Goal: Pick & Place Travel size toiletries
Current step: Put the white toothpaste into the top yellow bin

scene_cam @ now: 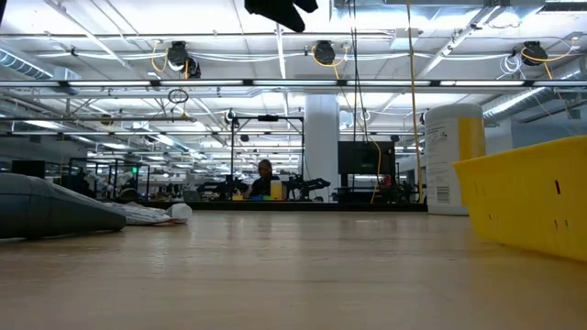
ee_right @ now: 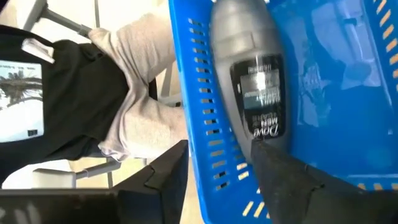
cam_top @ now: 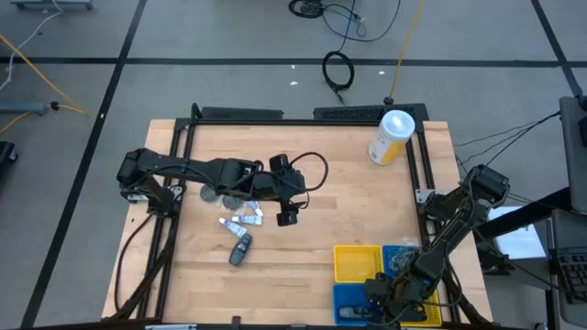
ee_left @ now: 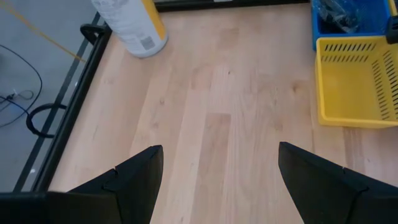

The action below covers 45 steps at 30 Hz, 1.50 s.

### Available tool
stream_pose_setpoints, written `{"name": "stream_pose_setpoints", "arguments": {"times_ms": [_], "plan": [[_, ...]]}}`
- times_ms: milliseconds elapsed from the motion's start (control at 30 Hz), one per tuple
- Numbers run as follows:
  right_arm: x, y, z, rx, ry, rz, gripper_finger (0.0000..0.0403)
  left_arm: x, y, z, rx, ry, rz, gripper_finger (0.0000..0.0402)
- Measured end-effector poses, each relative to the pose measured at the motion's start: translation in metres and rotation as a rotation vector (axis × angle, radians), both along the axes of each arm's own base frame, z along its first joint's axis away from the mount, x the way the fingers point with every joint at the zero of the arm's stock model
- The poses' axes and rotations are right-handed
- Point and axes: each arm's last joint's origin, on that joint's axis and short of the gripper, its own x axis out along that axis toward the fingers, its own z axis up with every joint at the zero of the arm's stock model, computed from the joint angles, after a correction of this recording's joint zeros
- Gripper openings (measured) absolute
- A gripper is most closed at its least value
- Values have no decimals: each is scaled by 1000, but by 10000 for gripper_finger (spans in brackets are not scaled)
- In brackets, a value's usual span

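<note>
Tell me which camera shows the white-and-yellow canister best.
The low view: the canister stands upright in full side profile, its white label panel and yellow band visible. The high view shows it small from above near the table's far edge. The left wrist view catches only its lower part. The right wrist view does not show it.

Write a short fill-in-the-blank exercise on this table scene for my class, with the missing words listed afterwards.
1. The right gripper hangs over the ____ bin.
2. The grey bottle inside that bin reads Dove ____.
3. The canister is white and ____.
4. The left gripper has its jaws ____.

Missing words: blue; Men; yellow; open
</note>
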Motion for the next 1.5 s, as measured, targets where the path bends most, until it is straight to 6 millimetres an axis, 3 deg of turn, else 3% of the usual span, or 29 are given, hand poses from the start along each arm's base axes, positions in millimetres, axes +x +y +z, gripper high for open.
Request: {"name": "stream_pose_setpoints", "arguments": {"times_ms": [167, 400, 833, 1067, 1267, 1500], "plan": [[4, -4, 8, 11, -53, 16, 147, -6, 0, -5, -26, 71, 25, 310], [22, -15, 29, 20, -265, 89, 135, -22, -8, -16, -59, 236, 82, 310], [66, -63, 35, -152, -438, 77, 134, -54, -37, -36, -150, 444, 319, 310], [83, -86, 35, -242, -491, 77, 134, -65, -46, -79, -29, 556, 265, 310], [91, -99, 35, -284, -511, 69, 134, -77, -34, -116, 122, 649, 284, 310], [96, -108, 36, -317, -529, 68, 134, -81, -18, -158, 245, 752, 25, 310]]}}
